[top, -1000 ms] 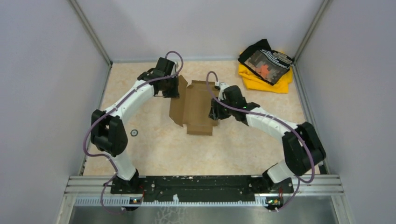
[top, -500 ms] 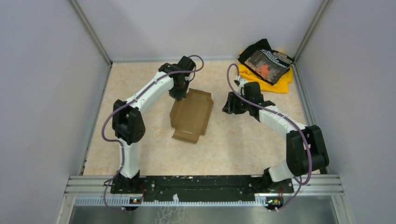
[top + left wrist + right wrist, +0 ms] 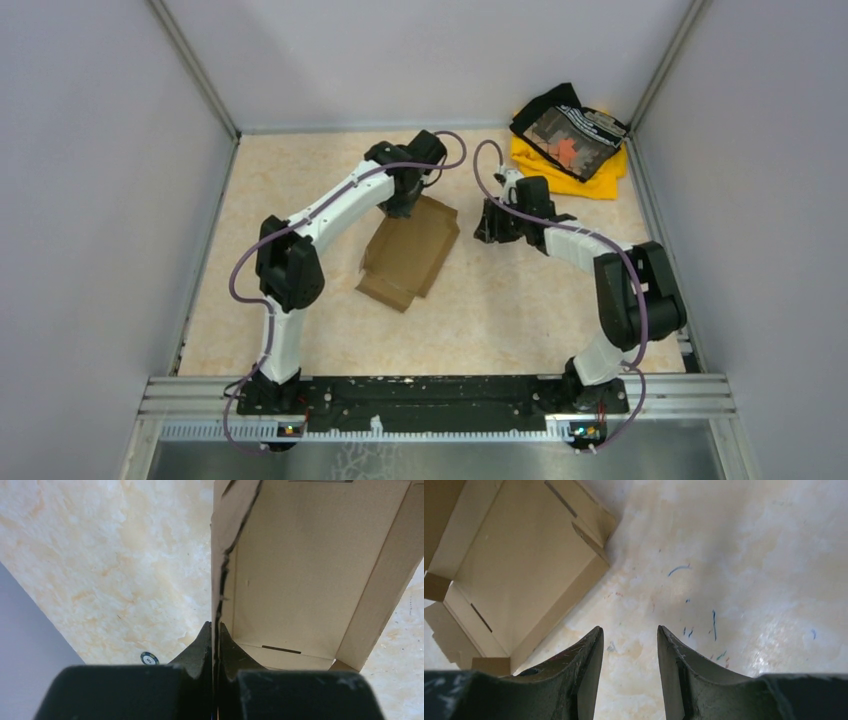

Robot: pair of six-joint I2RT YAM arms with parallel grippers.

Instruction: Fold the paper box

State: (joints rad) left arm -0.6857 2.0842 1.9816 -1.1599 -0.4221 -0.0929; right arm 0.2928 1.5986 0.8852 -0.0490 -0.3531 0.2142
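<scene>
The paper box (image 3: 410, 250) is a plain brown cardboard tray with raised side walls, lying askew at the table's middle. My left gripper (image 3: 406, 205) is shut on the box's raised left flap; in the left wrist view the thin cardboard edge (image 3: 216, 605) runs up from between the closed fingertips (image 3: 214, 626), with the box's inside (image 3: 300, 565) to the right. My right gripper (image 3: 487, 228) hovers to the right of the box, open, with only bare tabletop between its fingers (image 3: 628, 630). The box (image 3: 519, 570) shows at upper left of the right wrist view.
A yellow and black cloth pile (image 3: 570, 140) lies in the back right corner. Grey walls enclose the table on three sides. A small round disc (image 3: 148, 657) sits on the tabletop left of the box. Pen marks (image 3: 714, 617) stain the surface near the right gripper.
The left gripper has swung right with the box flap in its grip, turning and shifting the box. The right gripper has left the box and pulled back to the right.
</scene>
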